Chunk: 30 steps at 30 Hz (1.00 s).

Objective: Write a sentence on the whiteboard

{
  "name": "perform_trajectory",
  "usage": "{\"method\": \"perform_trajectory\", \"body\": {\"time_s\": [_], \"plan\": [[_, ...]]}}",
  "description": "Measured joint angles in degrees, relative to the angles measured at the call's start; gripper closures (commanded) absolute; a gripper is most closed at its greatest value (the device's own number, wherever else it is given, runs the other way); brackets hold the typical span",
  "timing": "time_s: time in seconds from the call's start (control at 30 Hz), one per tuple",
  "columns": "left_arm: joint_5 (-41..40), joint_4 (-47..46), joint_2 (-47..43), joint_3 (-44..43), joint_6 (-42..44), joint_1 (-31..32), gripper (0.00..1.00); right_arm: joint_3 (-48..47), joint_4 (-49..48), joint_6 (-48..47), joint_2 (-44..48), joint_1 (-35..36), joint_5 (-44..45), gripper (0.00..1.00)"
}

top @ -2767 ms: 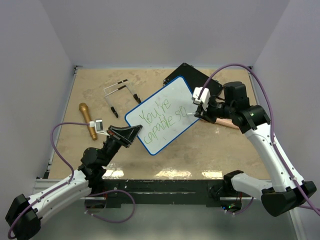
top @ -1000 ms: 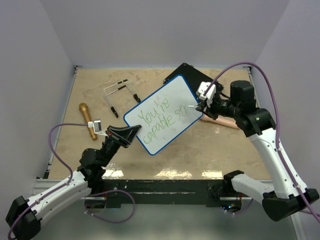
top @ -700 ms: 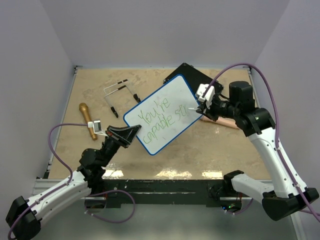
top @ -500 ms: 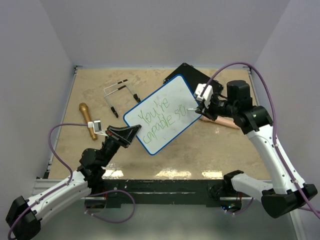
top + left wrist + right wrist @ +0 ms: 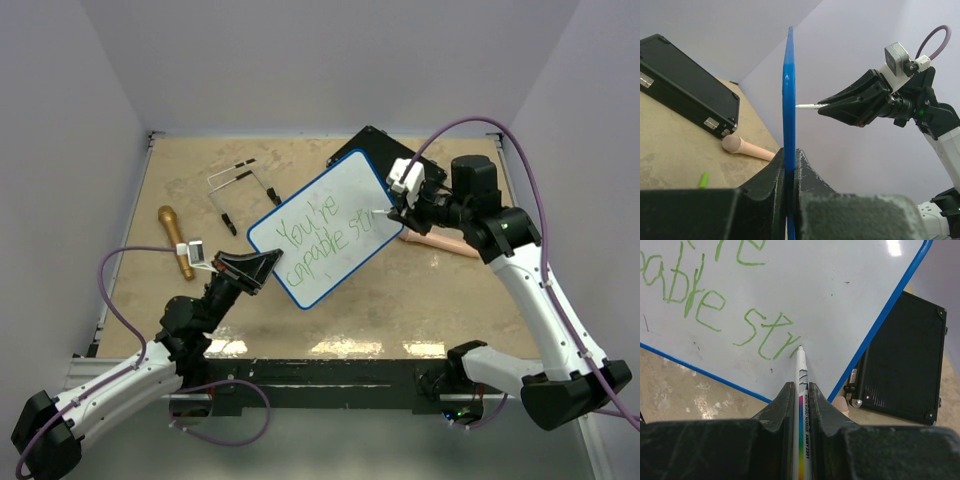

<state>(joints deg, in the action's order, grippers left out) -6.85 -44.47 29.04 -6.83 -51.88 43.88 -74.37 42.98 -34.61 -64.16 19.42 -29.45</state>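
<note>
Pinching the whiteboard [image 5: 335, 205] at its left edge, my left end effector [image 5: 790, 157] holds it tilted above the counter [image 5: 450, 290]. On its blue-rimmed white face the sentence [image 5: 322, 232] reads, in green, "You're capable str". My right end effector [image 5: 800, 388] clamps a marker [image 5: 801, 365], its tip touching the "r".

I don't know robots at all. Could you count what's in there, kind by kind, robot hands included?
robot hands: 2, the left hand and the right hand
whiteboard: 1
marker: 1
black case: 1
brown handle: 1
wire frame: 1
peach rod: 1
small green piece: 1
Total: 9
</note>
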Motion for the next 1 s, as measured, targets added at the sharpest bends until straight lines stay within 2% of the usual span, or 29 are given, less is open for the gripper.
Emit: {"method": "perform_trajectory", "body": {"time_s": [0.4, 0.8, 1.0], "plan": [[0.2, 0.0, -0.2, 0.0, 0.0, 0.0, 1.00, 0.0, -1.1, 1.2, 0.9, 0.0, 3.4, 1.00], [0.0, 0.0, 0.3, 0.0, 0.1, 0.0, 1.00, 0.0, 5.7, -3.9, -0.3, 0.0, 1.1, 1.00], [0.0, 0.0, 0.5, 0.0, 0.2, 0.0, 1.00, -0.1, 5.2, -3.4, -0.8, 0.0, -0.5, 1.00]]}}
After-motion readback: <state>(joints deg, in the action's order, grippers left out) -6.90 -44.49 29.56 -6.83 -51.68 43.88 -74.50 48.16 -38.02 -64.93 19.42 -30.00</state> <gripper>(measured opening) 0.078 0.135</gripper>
